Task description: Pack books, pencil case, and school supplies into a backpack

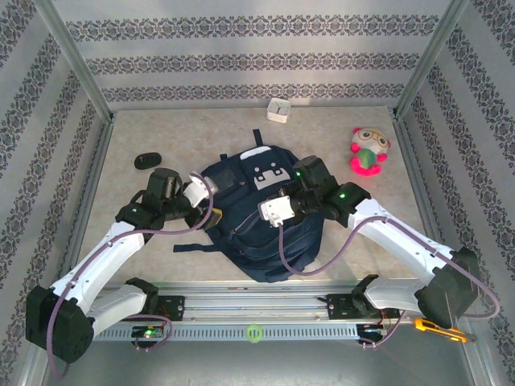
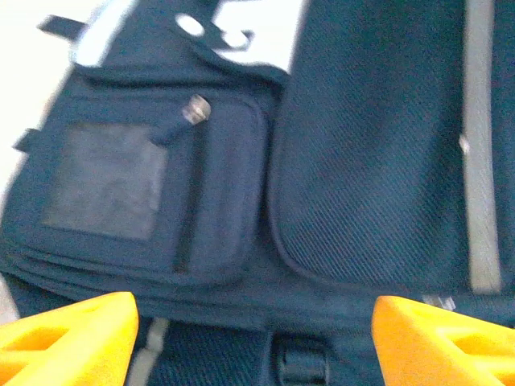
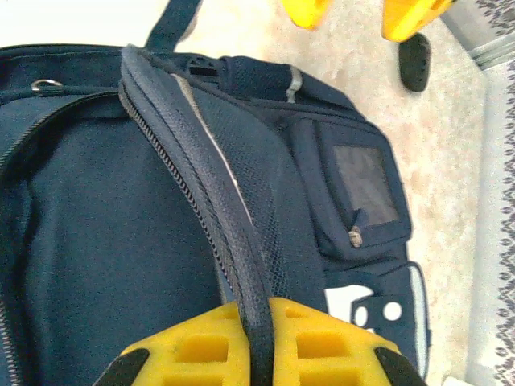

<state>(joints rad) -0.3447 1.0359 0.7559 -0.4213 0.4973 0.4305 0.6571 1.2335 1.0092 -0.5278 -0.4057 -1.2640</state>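
The navy backpack (image 1: pixel 257 229) lies flat in the middle of the table, its main zip open. My right gripper (image 3: pixel 257 350) is shut on the raised zipper edge (image 3: pixel 209 185) of the backpack's opening. My left gripper (image 2: pixel 253 346) hangs open over the backpack's left side, facing a small front pocket (image 2: pixel 153 193), with nothing between its orange fingers (image 2: pixel 72 338). In the top view the left gripper (image 1: pixel 212 215) is at the backpack's left edge. A small white clock (image 1: pixel 279 109) stands at the far edge of the table. The books are out of view.
A pink-and-green plush toy (image 1: pixel 368 151) sits at the back right. A black oval object (image 1: pixel 146 160) lies at the back left. An orange-handled cutter (image 1: pixel 438 328) rests at the near right by the rail. Patterned walls close in the table on three sides.
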